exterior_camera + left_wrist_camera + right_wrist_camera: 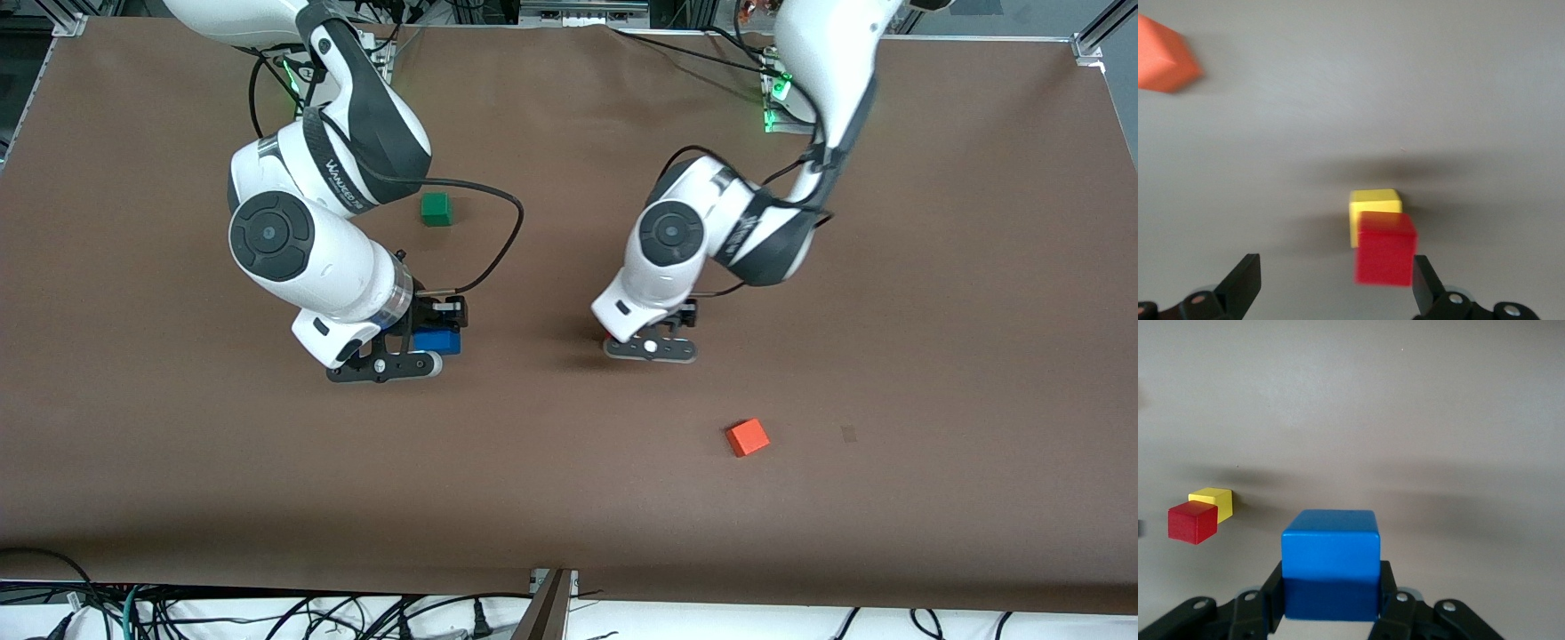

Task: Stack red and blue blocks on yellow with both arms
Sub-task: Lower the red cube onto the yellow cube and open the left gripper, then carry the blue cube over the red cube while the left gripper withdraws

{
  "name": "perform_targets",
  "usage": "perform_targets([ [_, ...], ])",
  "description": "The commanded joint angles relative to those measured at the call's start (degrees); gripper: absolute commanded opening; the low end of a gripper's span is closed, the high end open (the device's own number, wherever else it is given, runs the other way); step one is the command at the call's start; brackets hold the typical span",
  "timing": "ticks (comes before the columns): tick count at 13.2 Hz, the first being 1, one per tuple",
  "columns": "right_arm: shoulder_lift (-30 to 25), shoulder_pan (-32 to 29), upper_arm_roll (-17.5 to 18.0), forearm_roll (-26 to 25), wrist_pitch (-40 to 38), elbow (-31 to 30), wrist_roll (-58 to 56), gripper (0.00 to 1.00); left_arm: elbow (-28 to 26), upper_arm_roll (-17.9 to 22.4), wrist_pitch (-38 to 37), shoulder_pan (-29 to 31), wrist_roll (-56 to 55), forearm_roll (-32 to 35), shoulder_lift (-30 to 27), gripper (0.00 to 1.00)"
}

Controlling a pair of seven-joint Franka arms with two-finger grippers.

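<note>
The brown counter (933, 356) carries everything, and two white arms are reached down over its middle. The right arm (302, 240), coming from the base at the right arm's end, is lowered so that its right end effector (1331, 613) is clamped on the blue cube (1330, 560); the cube is gripped by its upper half, which leaves its underside free for setting down on a stack, it may be judged. The left arm (711, 231) is lowered over the stacking spot, and the fingers (1241, 283) of the left end effector (1335, 290) are spread apart with nothing between them.

Just below those parted fingers the red cube (1385, 248) is seen over the yellow cube (1371, 203), apparently resting on it with some offset; whether it sits square cannot be told. The red layer seems to be placed, the blue one not yet.

An orange-red cube (747, 436) lies nearer the front camera, and a green cube (436, 209) lies farther from it; neither is touched, and both are apparently left out of the stack.
</note>
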Motion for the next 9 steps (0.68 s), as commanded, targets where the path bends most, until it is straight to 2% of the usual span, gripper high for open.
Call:
perform_targets([
  [1,0.83,1.11,0.09,0.44,1.75,1.32,3.43,0.48,6.80,-0.59,-6.70,7.53,4.52,0.95,-0.06,1.00],
  [3,1.88,4.18,0.09,0.45,5.34,1.32,10.27,0.48,8.82,-0.76,-6.71,13.25,4.88,1.30,-0.85,1.00],
  [6,4.95,11.29,-0.35,0.01,12.54,1.32,24.06,0.48,9.01,-0.67,-6.88,19.67,7.16,1.30,-2.69,1.00],
  [9,8.73,16.48,-0.61,-2.09,19.58,1.32,30.69,0.48,8.48,-0.59,-9.59,25.22,15.76,1.30,-4.10,1.00],
])
